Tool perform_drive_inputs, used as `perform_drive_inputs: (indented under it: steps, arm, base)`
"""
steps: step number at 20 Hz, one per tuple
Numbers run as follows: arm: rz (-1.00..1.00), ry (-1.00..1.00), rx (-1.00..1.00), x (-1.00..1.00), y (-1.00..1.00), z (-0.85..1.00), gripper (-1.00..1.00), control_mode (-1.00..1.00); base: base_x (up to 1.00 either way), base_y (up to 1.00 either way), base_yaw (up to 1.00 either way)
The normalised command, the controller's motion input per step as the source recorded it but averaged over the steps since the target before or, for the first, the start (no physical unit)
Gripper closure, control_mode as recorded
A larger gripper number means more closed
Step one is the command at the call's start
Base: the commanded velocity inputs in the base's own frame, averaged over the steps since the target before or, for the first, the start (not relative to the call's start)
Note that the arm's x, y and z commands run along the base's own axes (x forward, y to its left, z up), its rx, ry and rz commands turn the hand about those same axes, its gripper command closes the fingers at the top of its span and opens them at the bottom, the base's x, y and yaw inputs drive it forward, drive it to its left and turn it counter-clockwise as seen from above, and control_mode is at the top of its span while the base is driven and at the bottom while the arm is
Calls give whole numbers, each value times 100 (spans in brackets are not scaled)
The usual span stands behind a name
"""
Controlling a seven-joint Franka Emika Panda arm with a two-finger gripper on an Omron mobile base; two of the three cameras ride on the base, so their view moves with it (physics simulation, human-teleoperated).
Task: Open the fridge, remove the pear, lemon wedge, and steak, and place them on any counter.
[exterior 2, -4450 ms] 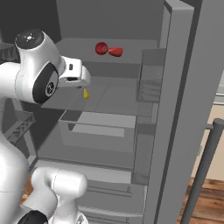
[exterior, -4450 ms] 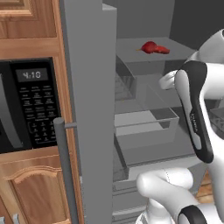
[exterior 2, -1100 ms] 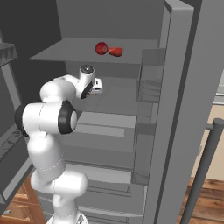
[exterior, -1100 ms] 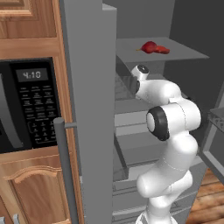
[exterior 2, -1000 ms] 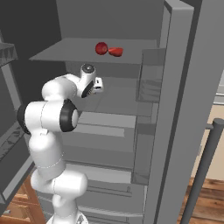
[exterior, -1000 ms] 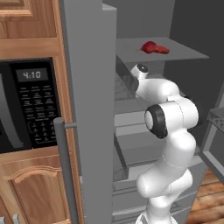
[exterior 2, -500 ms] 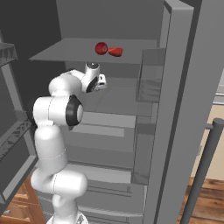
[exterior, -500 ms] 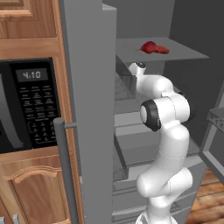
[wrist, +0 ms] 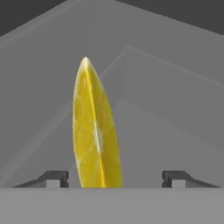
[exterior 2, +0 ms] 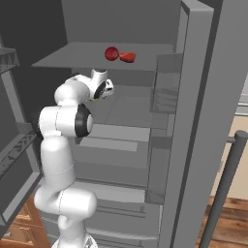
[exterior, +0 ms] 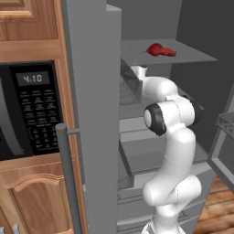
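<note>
Fridge (exterior: 91, 114) stood open, both doors swung out. The arm reached deep into the fresh-food compartment, under the upper shelf (exterior 2: 72, 55).

Gripper (wrist: 112, 177): in the hand view the two finger tips (wrist: 54, 178) stood wide apart at 7 and 5 o'clock. The lemon wedge (wrist: 96, 131) rose on edge between them, closer to the left tip; a clear gap showed on either side. No contact visible, so the jaws were open around the wedge and not clamped on it. In the right base view the gripper (exterior 2: 104, 90) sat just under the upper shelf, a fleck of yellow showing at its lower edge.

Steak (exterior 2: 128, 57) lay flat on the upper shelf, at roughly 1 o'clock from the gripper. A round red item (exterior 2: 112, 53) lay touching or just beside it; could not tell which. Left base view showed the same pair, steak (exterior: 168, 52) to the right.

Black microwave (exterior: 27, 109) sat in the wooden cabinet at 9 o'clock from the fridge door.
</note>
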Motion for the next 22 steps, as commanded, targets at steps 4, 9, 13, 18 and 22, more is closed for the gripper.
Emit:
perform_drive_inputs:
  steps: [4,9,13,18,22]
  arm:
    - [10,2,0,24,25,-66,100,-100]
    - [3,1,0,4,1,-17,100,-100]
    - [0,0,0,-3,0,-12,100,-100]
    - [-1,0,0,-26,-6,-73,100,-100]
    - [-3,-2,2,-83,-11,-24,100,-100]
  base:
    - [0,0,0]
    - [0,0,0]
    - [0,0,0]
    - [0,0,0]
    - [0,0,0]
